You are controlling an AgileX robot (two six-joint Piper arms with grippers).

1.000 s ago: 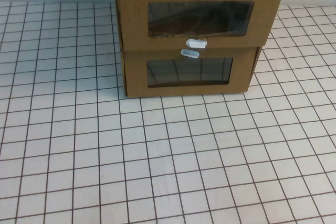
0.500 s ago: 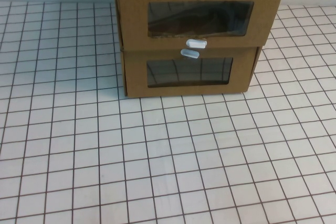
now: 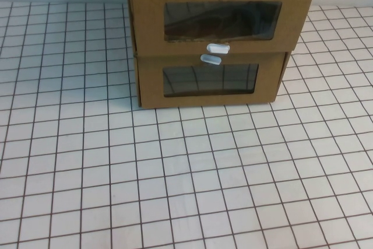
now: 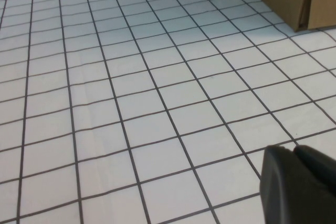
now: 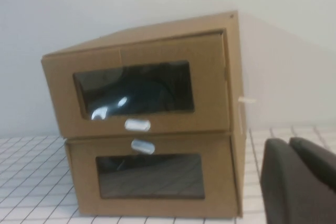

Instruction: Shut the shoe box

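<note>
Gridded table [image 3: 175, 173] fills view. Shoe box [image 3: 215, 39] at far edge, centre; upper drawer juts slightly past lower. Left gripper [image 4: 302, 184] low above table, well away from box; right gripper [image 5: 299, 182] facing box front. Finger gap: none, either gripper.
</note>
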